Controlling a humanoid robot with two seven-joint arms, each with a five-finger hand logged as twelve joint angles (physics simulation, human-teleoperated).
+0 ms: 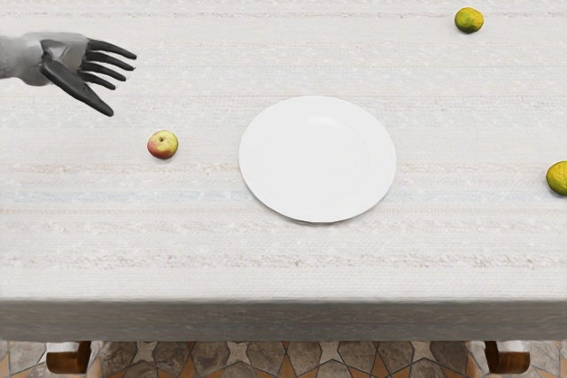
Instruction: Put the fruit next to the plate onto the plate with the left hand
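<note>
So we are at the very start of the reach, as we read it. Our left hand (78,68) hangs above the counter (266,263), well to the left of the plate (317,158) and somewhat further back than it. Its dark fingers (111,57) are spread and point towards the plate, the thumb stretched out below them, and they hold nothing. The right arm does not show.

The fruit we take to be ours is the small red and yellow apple (162,144). It sits on the counter to the left of the plate, near its rim but clearly apart from it, and lies between the plate and our hand, a little nearer the front than the hand. It rests alone, with nothing touching it. The plate itself is white, round and bare.

Two greenish yellow fruits also lie on the counter. One (469,19) is far back and to the right of the plate; the other (558,177) is off to the plate's right, cut by the picture's edge. Both are further from the plate than the apple and on the wrong side for the left hand, so we leave them.

Next we need to bring the hand forward and down, towards the plate, until the open fingers stand over the apple, then close around it. The apple is round and may roll if nudged, so we should come from above, not sweep in from the side.
</note>
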